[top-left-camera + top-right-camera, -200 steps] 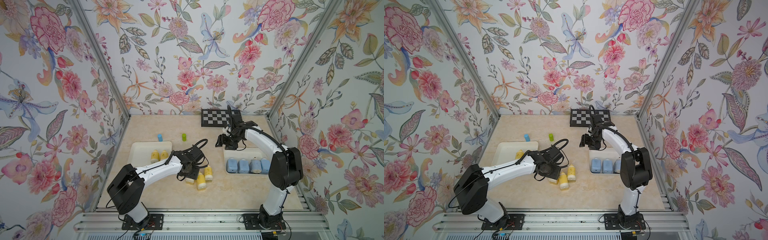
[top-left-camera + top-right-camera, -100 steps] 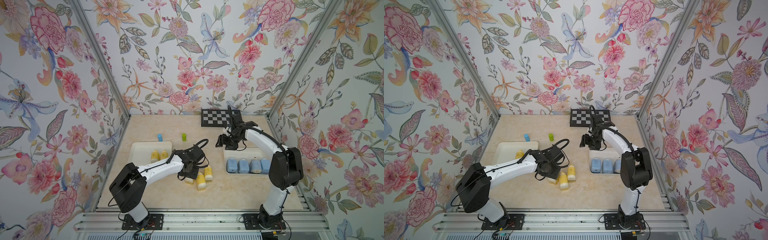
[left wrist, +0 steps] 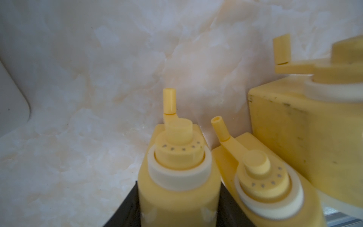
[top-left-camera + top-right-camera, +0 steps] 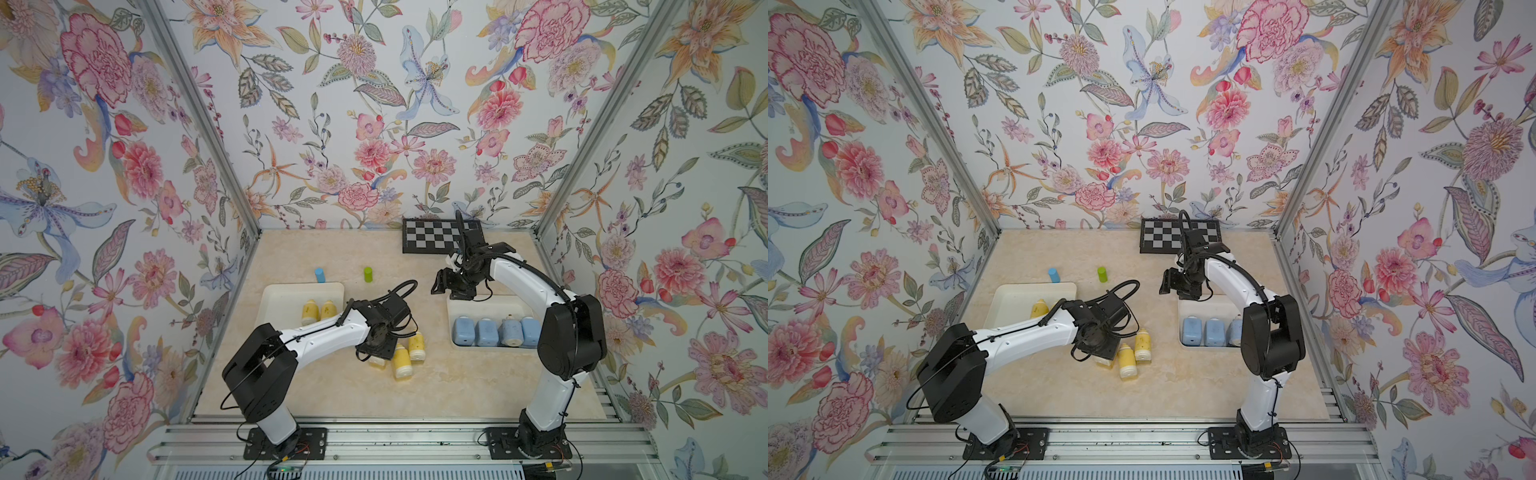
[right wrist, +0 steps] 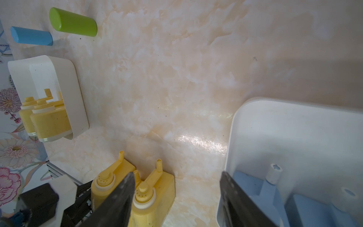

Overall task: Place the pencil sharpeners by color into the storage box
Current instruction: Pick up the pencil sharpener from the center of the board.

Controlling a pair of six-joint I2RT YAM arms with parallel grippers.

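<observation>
Yellow sharpener (image 3: 176, 176) looks clamped by left gripper (image 3: 178, 204); lift straight up, clear of close right neighbour (image 4: 401, 360).

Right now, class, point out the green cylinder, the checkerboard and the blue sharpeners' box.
green cylinder (image 4: 368, 274): in a top view, its middle.
checkerboard (image 4: 430, 237): in a top view, middle squares.
blue sharpeners' box (image 4: 494, 309): in a top view, bare floor.

Left box (image 4: 282, 299): two sharpeners (image 4: 309, 311) inside.
Right box (image 4: 482, 305): four sharpeners (image 4: 486, 331) inside.
Between boxes, near side: three sharpeners (image 4: 402, 360) on table (image 4: 457, 382).
</observation>
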